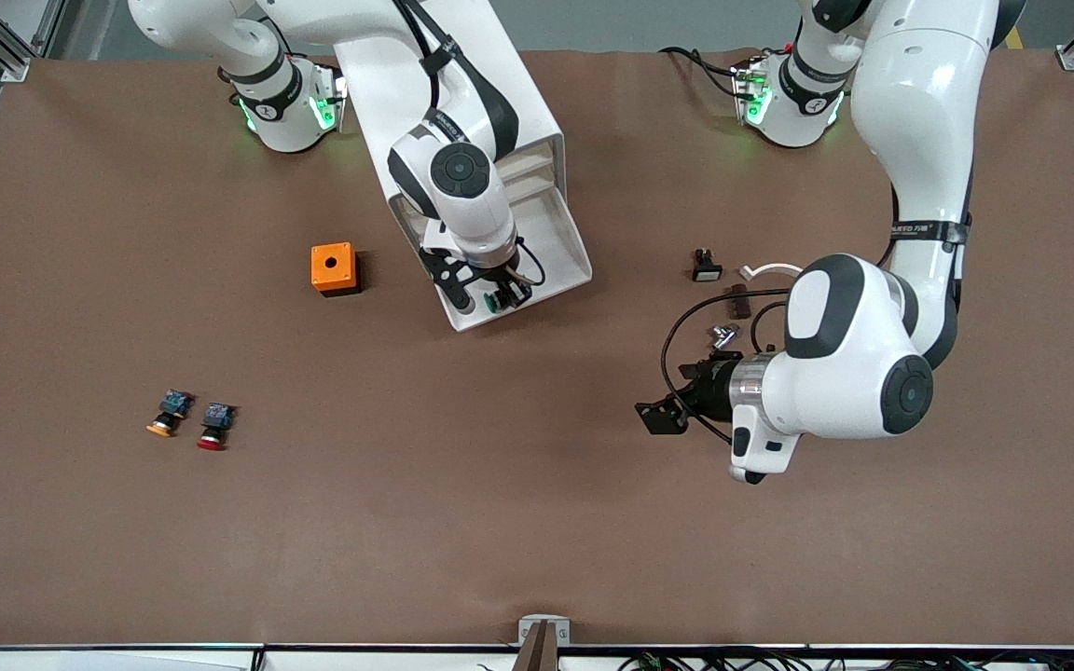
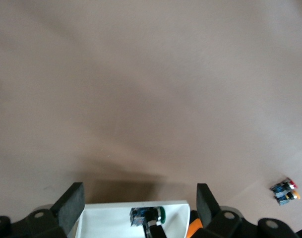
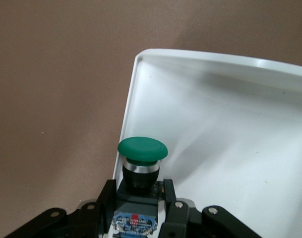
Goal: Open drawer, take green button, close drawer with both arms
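A: what's in the drawer (image 1: 551, 244)?
B: just the button (image 3: 142, 159), right gripper (image 1: 492, 296) clamped on its body over the open tray. Left gripper (image 2: 139, 201) hangs spread wide, holding nothing, above bare table (image 1: 500, 522).

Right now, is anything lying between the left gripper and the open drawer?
No. The front view shows only bare brown tabletop between the left gripper and the drawer, where the right gripper holds the green button.
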You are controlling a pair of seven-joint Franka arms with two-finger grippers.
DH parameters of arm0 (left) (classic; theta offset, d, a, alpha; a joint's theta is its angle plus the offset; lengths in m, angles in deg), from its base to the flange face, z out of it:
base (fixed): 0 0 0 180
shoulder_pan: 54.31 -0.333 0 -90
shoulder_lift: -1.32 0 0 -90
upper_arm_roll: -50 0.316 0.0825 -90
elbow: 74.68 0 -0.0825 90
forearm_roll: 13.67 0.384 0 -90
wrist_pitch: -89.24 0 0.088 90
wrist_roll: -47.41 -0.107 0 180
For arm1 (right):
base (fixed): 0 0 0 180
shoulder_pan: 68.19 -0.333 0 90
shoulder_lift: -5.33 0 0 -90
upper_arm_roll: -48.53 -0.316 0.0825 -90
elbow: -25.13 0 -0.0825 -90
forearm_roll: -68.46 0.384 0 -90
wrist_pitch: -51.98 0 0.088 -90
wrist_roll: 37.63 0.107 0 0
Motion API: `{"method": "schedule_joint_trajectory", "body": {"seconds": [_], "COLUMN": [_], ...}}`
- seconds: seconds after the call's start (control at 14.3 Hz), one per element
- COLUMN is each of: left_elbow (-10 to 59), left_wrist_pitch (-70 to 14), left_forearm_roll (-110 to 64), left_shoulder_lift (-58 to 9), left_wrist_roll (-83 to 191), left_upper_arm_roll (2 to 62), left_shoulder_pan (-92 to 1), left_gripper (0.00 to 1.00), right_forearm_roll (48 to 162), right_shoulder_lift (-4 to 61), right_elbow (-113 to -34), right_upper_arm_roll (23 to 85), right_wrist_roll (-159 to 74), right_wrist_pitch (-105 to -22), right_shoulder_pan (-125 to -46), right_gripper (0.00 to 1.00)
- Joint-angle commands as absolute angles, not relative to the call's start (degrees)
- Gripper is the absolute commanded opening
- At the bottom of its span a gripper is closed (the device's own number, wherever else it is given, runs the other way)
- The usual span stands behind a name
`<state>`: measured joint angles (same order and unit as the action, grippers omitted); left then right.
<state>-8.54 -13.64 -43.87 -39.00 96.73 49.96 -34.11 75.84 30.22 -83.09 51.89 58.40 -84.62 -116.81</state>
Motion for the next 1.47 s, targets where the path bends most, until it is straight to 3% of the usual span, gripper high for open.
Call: {"method": "schedule_joint_trajectory", "body": {"seconds": [0.0,0.14,0.42,0.77,1.05,1.4], "left_elbow": [-6.7,-6.7,-6.3,-6.0,-5.4,-1.5], "left_wrist_pitch": [-15.9,-15.9,-15.3,-15.5,-16.1,-23.7], "left_forearm_roll": [-38.0,-35.0,-21.7,-20.1,-19.2,-19.4], "left_shoulder_lift": [-36.7,-36.6,-33.8,-34.1,-34.6,-37.7], "left_wrist_roll": [96.2,96.5,97.2,96.5,96.5,97.3], "left_upper_arm_roll": [50.1,50.0,50.2,50.3,50.2,50.2], "left_shoulder_pan": [-31.4,-29.3,-22.8,-22.9,-22.8,-18.8], "left_gripper": [0.99,0.99,0.99,0.99,0.99,0.99], "right_forearm_roll": [76.5,76.5,76.5,76.3,75.9,74.6], "right_shoulder_lift": [29.5,29.0,28.0,25.7,24.7,25.5], "right_elbow": [-83.2,-82.4,-76.1,-74.5,-74.6,-73.9], "right_upper_arm_roll": [52.4,52.7,52.8,52.9,52.9,53.0], "right_wrist_roll": [58.9,58.6,50.8,31.5,16.4,-2.2], "right_wrist_pitch": [-84.8,-84.2,-74.3,-66.2,-63.4,-63.9], "right_shoulder_pan": [-117.4,-116.5,-110.2,-102.3,-94.7,-87.4], "right_gripper": [0.00,0.00,0.00,0.00,0.00,0.00]}}
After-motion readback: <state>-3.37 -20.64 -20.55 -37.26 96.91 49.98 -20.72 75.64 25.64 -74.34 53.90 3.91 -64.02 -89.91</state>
